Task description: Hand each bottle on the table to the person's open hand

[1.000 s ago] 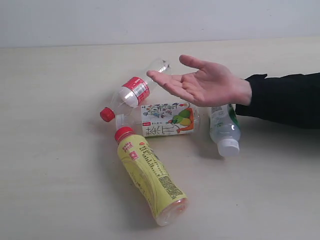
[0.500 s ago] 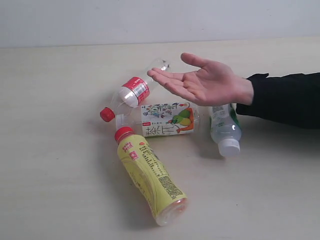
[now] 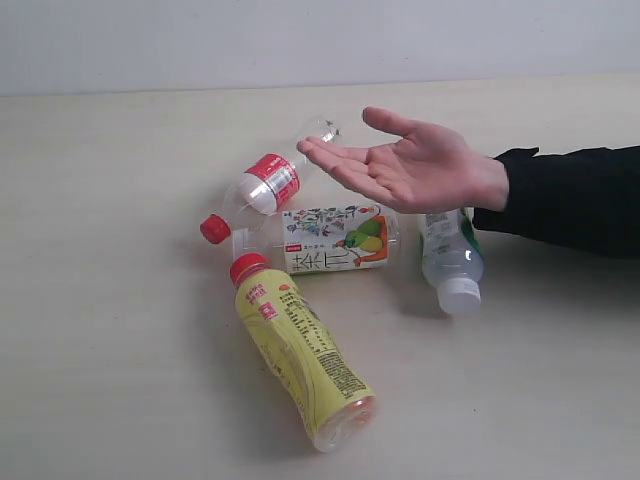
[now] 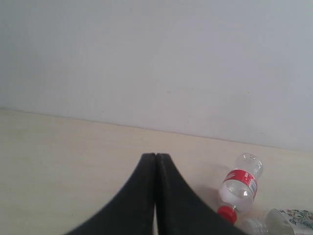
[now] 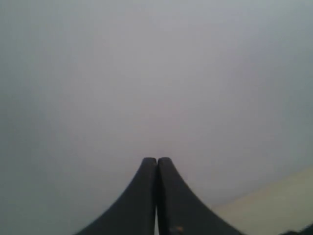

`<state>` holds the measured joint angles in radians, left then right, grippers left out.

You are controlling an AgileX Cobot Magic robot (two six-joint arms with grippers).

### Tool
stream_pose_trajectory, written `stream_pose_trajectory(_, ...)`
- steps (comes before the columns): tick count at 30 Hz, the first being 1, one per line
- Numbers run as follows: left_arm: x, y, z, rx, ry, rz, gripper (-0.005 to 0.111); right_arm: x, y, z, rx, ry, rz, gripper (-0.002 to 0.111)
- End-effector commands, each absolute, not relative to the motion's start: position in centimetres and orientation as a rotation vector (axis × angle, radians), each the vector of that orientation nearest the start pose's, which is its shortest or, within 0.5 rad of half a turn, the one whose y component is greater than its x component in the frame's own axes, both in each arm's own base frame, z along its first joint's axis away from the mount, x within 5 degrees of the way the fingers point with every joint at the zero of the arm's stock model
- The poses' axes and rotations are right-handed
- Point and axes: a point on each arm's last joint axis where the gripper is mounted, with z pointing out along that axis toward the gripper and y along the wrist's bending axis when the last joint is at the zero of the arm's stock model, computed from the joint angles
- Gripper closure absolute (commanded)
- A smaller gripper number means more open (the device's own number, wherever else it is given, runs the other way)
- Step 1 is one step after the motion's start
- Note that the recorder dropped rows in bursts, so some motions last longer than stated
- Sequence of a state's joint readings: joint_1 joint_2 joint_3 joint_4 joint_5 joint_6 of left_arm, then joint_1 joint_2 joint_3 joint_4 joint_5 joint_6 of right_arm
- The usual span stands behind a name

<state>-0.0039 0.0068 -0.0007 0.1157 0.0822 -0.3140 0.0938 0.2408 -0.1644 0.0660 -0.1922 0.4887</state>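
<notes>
On the desk (image 3: 100,330), lying clustered: yellow bottle (image 3: 300,355), red-label bottle (image 3: 268,183), illustrated bottle (image 3: 332,240), white-cap bottle (image 3: 452,268). Open hand (image 3: 415,168) above them hides part of the white-cap bottle. Left claw (image 4: 155,157), right claw (image 5: 157,161): pressed together, empty.

Outside camera: slants down on the table (image 3: 110,380), close in, red-label bottle (image 3: 270,182) near mid-frame, wall (image 3: 300,40) behind it.
Left wrist camera: low, sighting along my left claw (image 4: 155,157) toward the wall, that bottle off to the lower right.
Right wrist camera: along my right claw (image 5: 157,160), nearly all wall, a sliver of table.
Shared: outside and left wrist both catch the red-label bottle.
</notes>
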Motion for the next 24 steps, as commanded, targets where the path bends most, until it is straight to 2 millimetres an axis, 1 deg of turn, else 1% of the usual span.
stream_pose_trajectory(1,5.6,0.1,20.6,-0.159,1.560,-0.144,0.107,10.3,1.2,27.7,0.260,1.619,0.426,0.108)
stream_pose_trajectory(5,5.6,0.1,20.6,-0.159,1.560,-0.144,0.107,13.7,2.1,27.9,0.157,1.847,0.327,0.108)
stream_pose_trajectory(8,5.6,0.1,20.6,-0.159,1.560,-0.144,0.107,16.4,3.2,27.5,0.040,2.051,0.241,0.108)
stream_pose_trajectory(10,5.6,0.1,20.6,-0.159,1.560,-0.144,0.107,18.2,4.1,27.3,-0.070,2.208,0.176,0.108)
stream_pose_trajectory(12,5.6,0.1,20.6,-0.159,1.560,-0.144,0.107,19.7,4.7,26.8,-0.149,2.362,0.118,0.105)
stream_pose_trajectory(14,5.6,0.1,20.6,-0.159,1.560,-0.144,0.107,21.1,5.4,26.2,-0.182,2.507,0.082,0.100)
stream_pose_trajectory(16,5.6,0.1,20.6,-0.157,1.561,-0.142,0.107,22.0,6.2,24.7,-0.220,2.638,0.050,0.096)
stream_pose_trajectory(18,5.6,0.1,20.6,-0.157,1.561,-0.142,0.107,22.5,6.9,23.0,-0.247,2.702,0.042,0.095)
stream_pose_trajectory(20,5.6,0.1,20.6,-0.157,1.561,-0.142,0.107,22.8,7.6,21.4,-0.239,2.729,0.075,0.095)
stream_pose_trajectory(22,5.6,0.1,20.6,-0.157,1.561,-0.142,0.107,22.9,8.4,19.9,-0.222,2.718,0.138,0.095)
stream_pose_trajectory(24,5.6,0.1,20.6,-0.156,1.561,-0.141,0.107,22.9,9.1,19.0,-0.220,2.655,0.192,0.095)
